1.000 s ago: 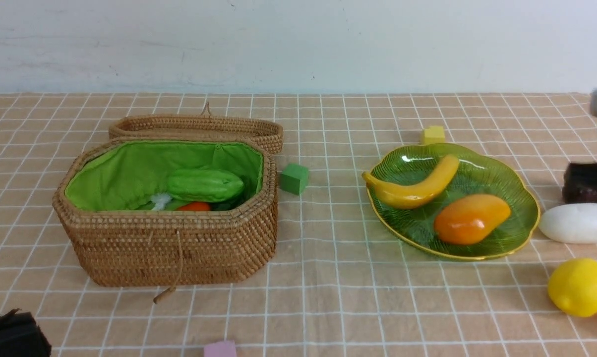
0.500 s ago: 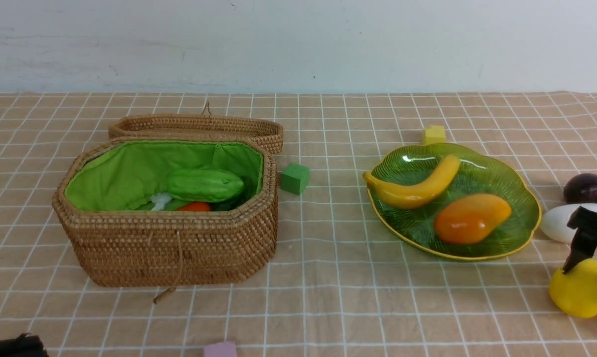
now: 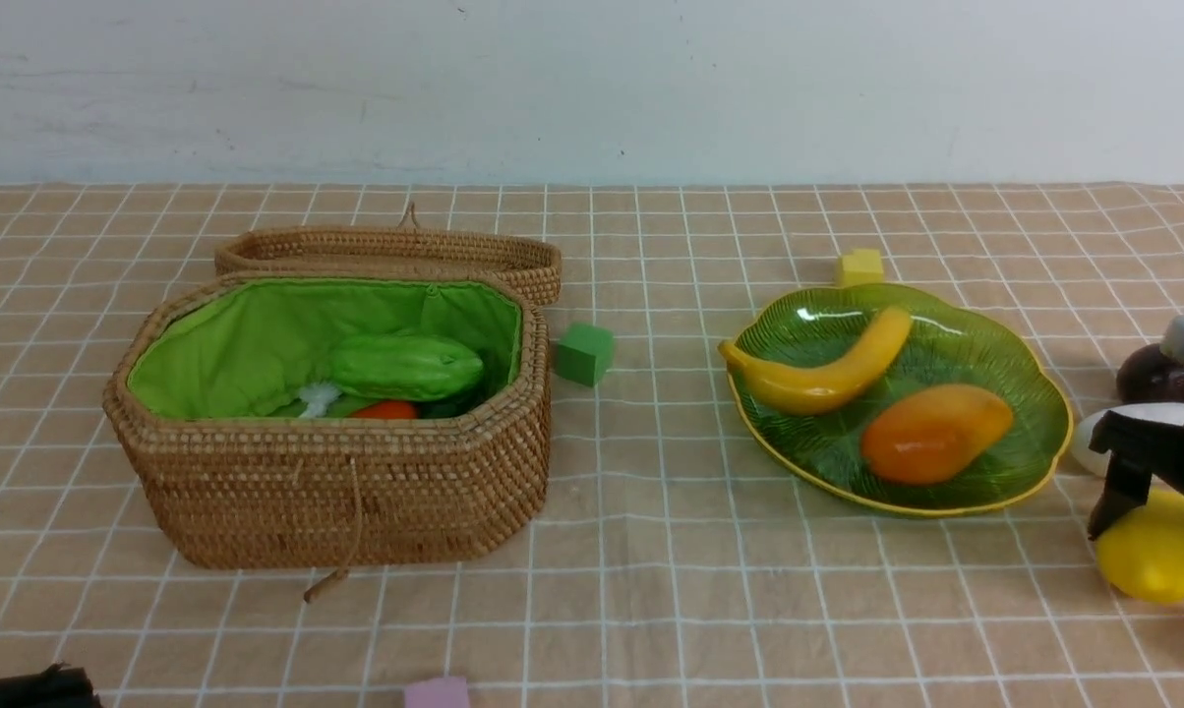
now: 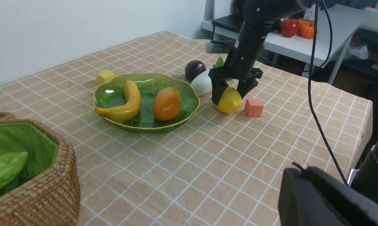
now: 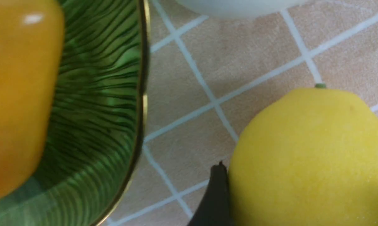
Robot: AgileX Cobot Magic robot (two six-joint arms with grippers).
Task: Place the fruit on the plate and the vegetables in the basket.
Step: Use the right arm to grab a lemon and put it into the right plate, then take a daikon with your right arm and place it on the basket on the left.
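Observation:
The banana and mango lie on the green plate. The lemon sits right of the plate, with the white radish and the round purple fruit behind it. My right gripper straddles the lemon, its fingers against both sides of it at table height. The basket holds the green gourd and the carrot. The eggplant is hidden. My left gripper is shut and empty at the near left corner.
The basket lid lies behind the basket. A green cube sits right of the basket, a yellow cube behind the plate, a pink cube at the front edge, an orange cube beside the lemon.
My right gripper came down from over the radish and purple fruit onto the lemon, which shifted slightly. My left gripper sank lower in the corner.

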